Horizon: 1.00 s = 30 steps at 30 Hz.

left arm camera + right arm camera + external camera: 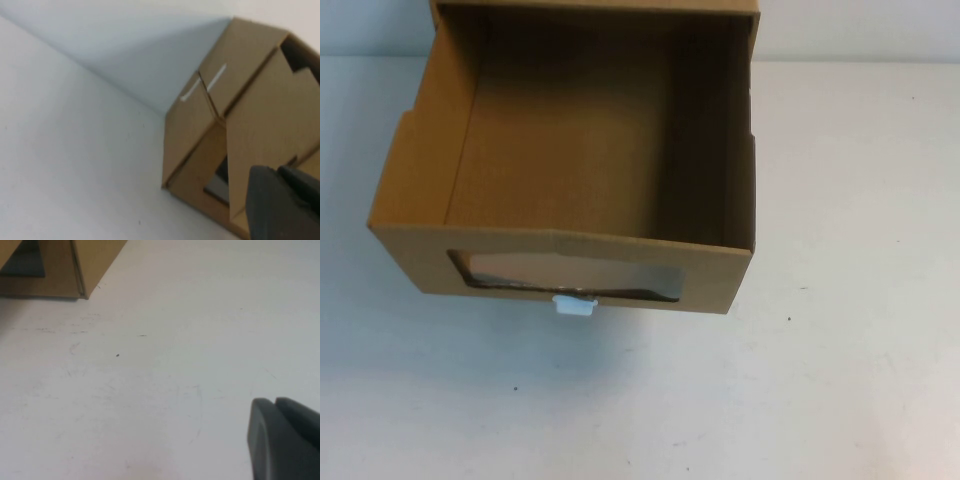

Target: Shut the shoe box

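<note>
The shoe box (720, 280) is brown cardboard, and its drawer is pulled far out of the sleeve (745, 12) toward me, with nothing inside. Its front has a clear window (570, 272) with a small white pull tab (574, 305) just below. Neither gripper shows in the high view. In the left wrist view my left gripper (278, 171) hangs beside the box's left side (260, 120), fingers pressed together and holding nothing. In the right wrist view my right gripper (275, 402) is shut and hovers over bare table, well off the box's corner (95, 260).
The white table (860, 350) spreads in front of and to the right of the box. A pale wall (125, 45) rises behind the box. A strip of white tape (215, 77) marks the sleeve's side.
</note>
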### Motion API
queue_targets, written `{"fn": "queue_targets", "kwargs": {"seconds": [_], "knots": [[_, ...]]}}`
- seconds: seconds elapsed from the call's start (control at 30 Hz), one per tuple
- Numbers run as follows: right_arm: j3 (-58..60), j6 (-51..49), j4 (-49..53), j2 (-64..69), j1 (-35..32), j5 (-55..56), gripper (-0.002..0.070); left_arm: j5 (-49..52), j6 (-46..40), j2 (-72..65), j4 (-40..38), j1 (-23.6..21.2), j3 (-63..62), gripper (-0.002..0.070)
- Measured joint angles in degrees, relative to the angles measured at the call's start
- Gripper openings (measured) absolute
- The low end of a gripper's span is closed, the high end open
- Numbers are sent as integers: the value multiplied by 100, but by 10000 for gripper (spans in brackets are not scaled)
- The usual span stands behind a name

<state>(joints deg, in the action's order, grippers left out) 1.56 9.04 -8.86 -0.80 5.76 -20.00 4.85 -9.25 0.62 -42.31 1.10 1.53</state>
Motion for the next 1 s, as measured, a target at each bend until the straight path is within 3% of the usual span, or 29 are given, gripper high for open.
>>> {"fn": "queue_targets", "kwargs": {"seconds": [0.3,0.47,0.67,1.0], "knots": [[0,-10,0,0,0,0,-12,-303,508,0,-209,0,0,-5],[0,-10,0,0,0,0,-12,452,396,-44,-224,0,-298,-5],[0,-10,0,0,0,0,-12,1824,-888,-1699,-157,0,-1934,-5],[0,-10,0,0,0,0,-12,3729,-3174,-5638,-411,0,-6004,-5]]}}
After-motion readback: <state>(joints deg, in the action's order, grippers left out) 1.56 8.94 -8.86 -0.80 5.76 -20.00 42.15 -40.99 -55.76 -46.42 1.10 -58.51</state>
